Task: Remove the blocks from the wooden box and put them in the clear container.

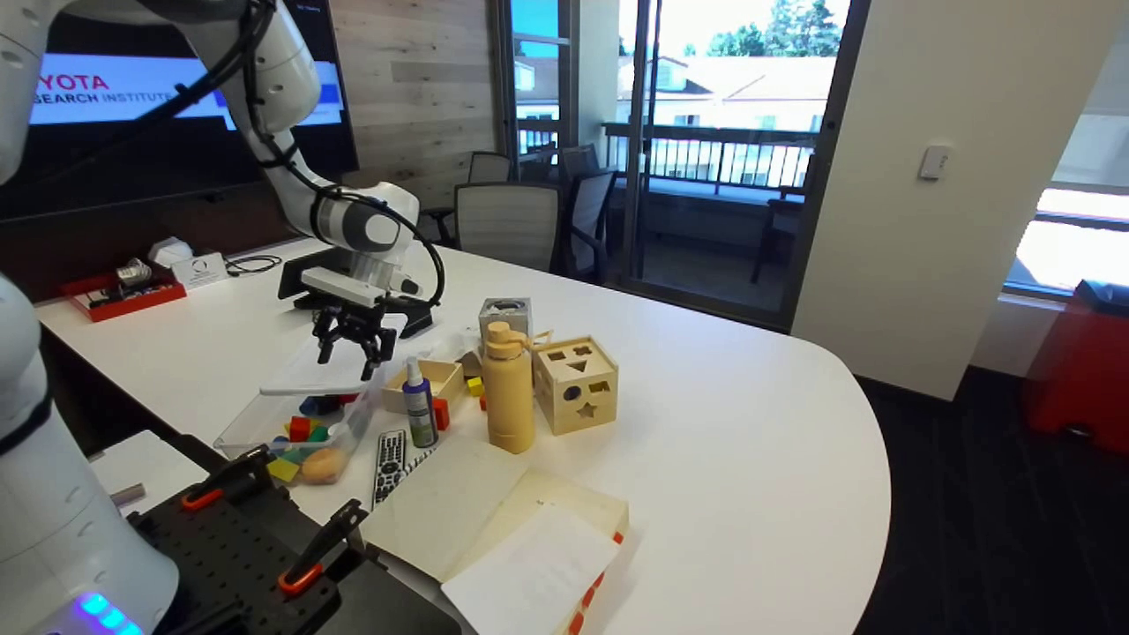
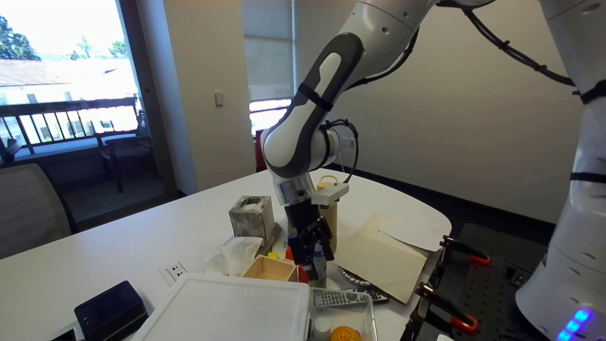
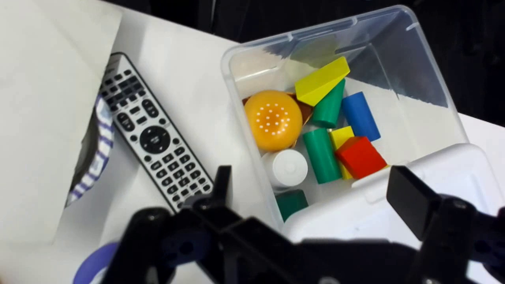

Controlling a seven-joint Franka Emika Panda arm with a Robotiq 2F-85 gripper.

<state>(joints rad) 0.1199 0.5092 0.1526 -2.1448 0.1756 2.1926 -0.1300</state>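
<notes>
My tool (image 1: 346,365) is spread and empty near the clear tub (image 3: 410,79); the wooden cube (image 1: 586,394) stands well apart, toward the bench's (image 1: 732,423) rounded end, so I'd likely swing that way.

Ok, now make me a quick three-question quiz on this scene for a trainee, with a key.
1. Multiple choice: in the wrist view, where is the remote relative to the clear container? A, inside it; B, beside it; C, on top of it.
2. True or false: the gripper is open.
3. Open question: in the wrist view, what partly covers the clear container?

Key: 1. B. 2. True. 3. A white lid.
</notes>
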